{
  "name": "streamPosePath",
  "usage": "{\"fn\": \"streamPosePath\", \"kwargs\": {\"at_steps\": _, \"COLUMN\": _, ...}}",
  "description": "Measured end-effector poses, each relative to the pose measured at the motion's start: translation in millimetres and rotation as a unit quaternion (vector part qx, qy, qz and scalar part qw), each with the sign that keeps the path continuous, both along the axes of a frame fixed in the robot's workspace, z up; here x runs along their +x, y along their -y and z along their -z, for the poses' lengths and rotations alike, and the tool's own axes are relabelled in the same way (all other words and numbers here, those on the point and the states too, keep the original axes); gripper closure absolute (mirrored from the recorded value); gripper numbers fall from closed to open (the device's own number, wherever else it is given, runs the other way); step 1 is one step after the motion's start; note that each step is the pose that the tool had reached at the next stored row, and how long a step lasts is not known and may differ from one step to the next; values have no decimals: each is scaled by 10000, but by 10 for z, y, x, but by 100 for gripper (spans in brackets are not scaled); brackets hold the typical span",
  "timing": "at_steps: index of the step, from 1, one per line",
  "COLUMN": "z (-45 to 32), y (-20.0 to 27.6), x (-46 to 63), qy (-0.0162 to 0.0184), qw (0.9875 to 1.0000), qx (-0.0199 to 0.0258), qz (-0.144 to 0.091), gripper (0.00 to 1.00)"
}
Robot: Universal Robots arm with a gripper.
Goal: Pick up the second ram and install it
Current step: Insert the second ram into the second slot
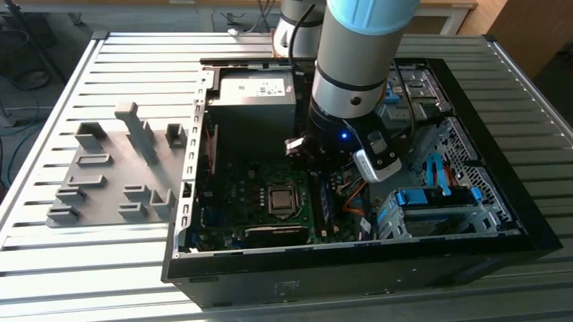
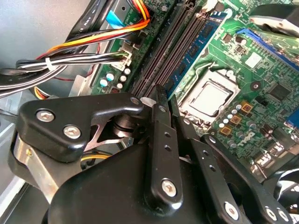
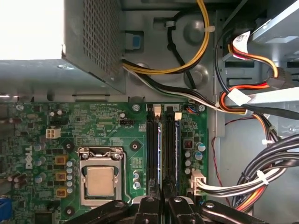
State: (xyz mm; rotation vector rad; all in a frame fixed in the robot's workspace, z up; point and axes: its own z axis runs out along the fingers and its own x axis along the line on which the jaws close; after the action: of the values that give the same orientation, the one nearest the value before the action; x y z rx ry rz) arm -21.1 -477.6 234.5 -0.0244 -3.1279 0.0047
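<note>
The gripper (image 3: 163,205) is down inside the open computer case (image 1: 506,231), which lies flat on the slatted table (image 1: 54,282) with the grey holder tray (image 1: 112,184) beside it at the exterior view's left. In the first wrist view its jaws are drawn close together over the memory slots, which run along the edge of the motherboard (image 3: 93,121) nearest the cable bundle (image 3: 271,163), well clear of the processor socket (image 3: 99,179). The second ram (image 3: 161,154) stands on edge in a slot and runs straight into the narrow gap between the jaws, so I judge the gripper closed on its upper edge near one end. A neighbouring blue stick (image 3: 177,149) sits just beside it. The ram should handle as light and stiff, but thin and fragile. It will tolerate a pinch across its flat faces and little twisting or sideways load. The safest hold is on the bare top edge, square to the slot, keeping off the chips and the contact edge. With a grip at one end, uneven seating is a risk.
</note>
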Motion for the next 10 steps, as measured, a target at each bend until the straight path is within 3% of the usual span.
{"fn": "streamPosePath", "kwargs": {"at_steps": 10, "z": 96, "y": 0, "x": 0, "qy": -3, "qw": 10000, "qx": 7, "qz": -24, "gripper": 86}}
